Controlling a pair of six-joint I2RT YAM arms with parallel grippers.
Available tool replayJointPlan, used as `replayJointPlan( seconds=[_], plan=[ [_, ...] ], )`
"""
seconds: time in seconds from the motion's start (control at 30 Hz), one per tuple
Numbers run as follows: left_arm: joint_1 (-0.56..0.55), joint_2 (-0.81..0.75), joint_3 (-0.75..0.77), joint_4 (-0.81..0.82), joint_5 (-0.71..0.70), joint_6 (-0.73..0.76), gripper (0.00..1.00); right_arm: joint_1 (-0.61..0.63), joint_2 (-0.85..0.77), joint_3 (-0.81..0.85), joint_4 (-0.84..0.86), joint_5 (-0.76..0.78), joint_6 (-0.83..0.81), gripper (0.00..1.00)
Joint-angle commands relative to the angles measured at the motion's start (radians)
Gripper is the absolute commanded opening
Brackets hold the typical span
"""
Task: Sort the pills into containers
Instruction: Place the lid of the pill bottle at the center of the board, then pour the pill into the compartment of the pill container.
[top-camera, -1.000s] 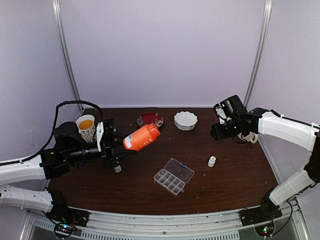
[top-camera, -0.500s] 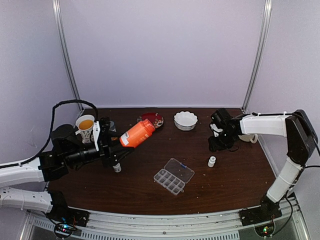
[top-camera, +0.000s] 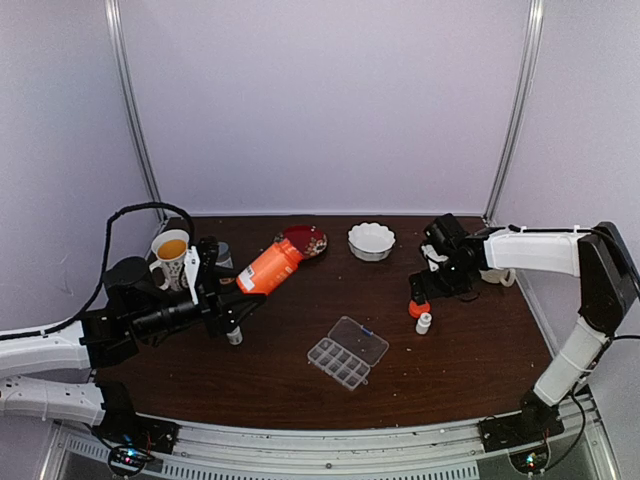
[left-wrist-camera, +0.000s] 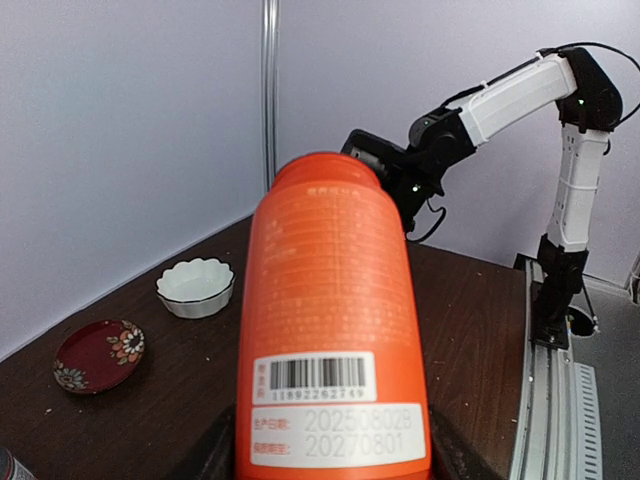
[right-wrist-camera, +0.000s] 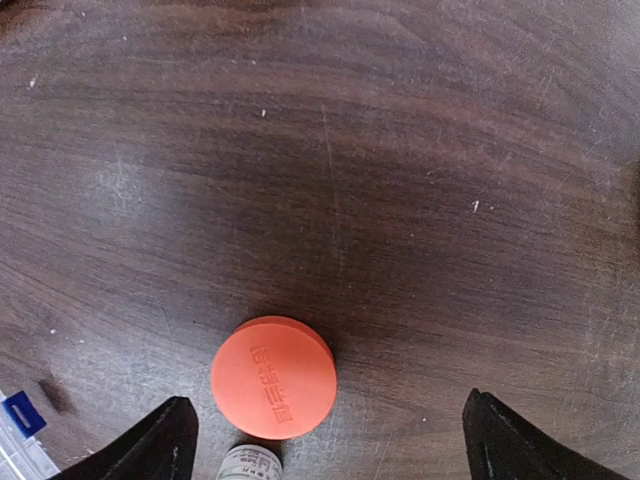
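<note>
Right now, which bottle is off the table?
The orange bottle, held tilted in the left gripper; the white bottle stands on the table.

I read the bottle (left-wrist-camera: 335, 320) as orange, with a white label and black barcode. Cap (right-wrist-camera: 273, 377) matches that orange, raised lettering on top. Counter (right-wrist-camera: 400, 150) is dark brown wood grain. Saucer (left-wrist-camera: 98, 355) dark red with pale flowers. Scalloped bowl (left-wrist-camera: 196, 287) white. Pill box (top-camera: 347, 353) clear, one blue tab. Small bottle (top-camera: 424, 323) white. Cup (top-camera: 172, 255) white, orange-yellow inside.
</note>
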Motion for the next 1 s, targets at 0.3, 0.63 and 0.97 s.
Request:
replayJointPlan(
  seconds=[0.3, 0.63, 0.97],
  plan=[
    [0.002, 0.149, 0.059, -0.077, -0.070, -0.100, 0.00, 0.027, -0.244, -0.158, 0.191, -0.120, -0.024, 0.89],
    [-0.053, 0.193, -0.034, 0.091, -0.031, -0.064, 0.00, 0.136, -0.378, -0.262, 0.295, -0.140, 0.022, 0.87],
    [-0.061, 0.277, -0.053, 0.071, 0.065, -0.111, 0.00, 0.307, -0.390, -0.356, 0.436, -0.251, 0.114, 0.74]
  ],
)
